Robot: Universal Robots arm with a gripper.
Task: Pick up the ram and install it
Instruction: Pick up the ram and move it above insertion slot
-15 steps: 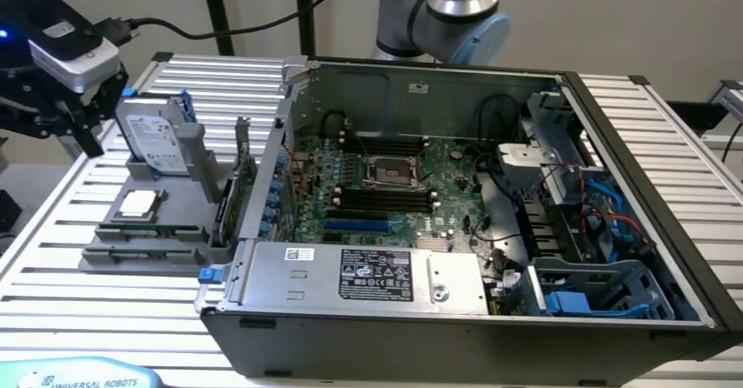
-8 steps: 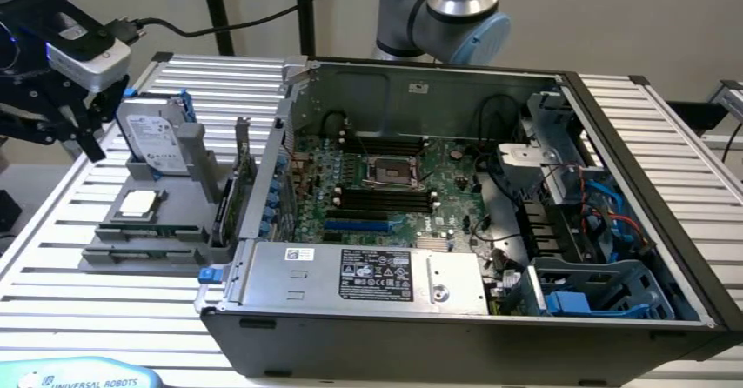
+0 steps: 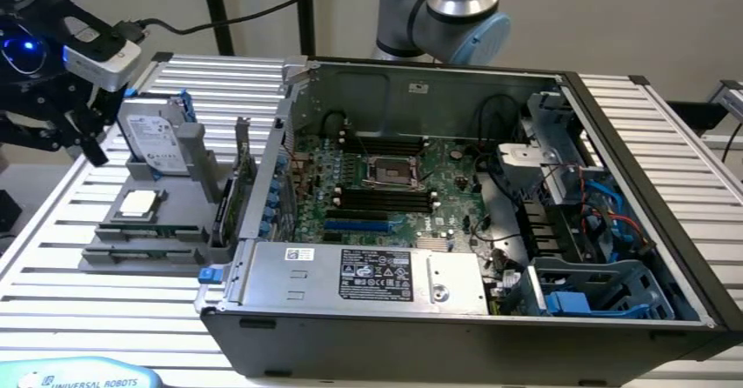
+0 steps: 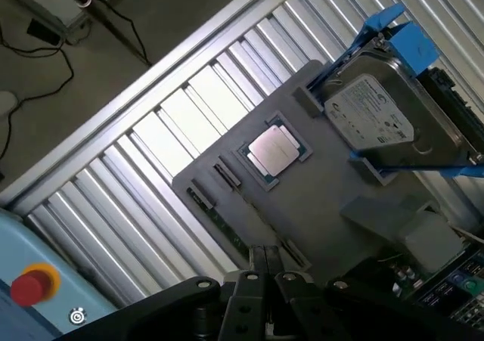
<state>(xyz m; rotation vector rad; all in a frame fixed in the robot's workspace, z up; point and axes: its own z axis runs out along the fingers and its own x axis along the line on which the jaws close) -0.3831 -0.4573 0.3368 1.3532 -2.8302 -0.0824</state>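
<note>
The gripper (image 3: 90,144) has its fingers pressed together and holds nothing. It hangs over the far left side of the grey holder (image 3: 117,254). From there the ram (image 3: 139,230) lies lower, nearer and toward the exterior view's right, in its slot just on the near side of the processor (image 3: 139,202). Its long axis runs left to right in the exterior view.
</note>
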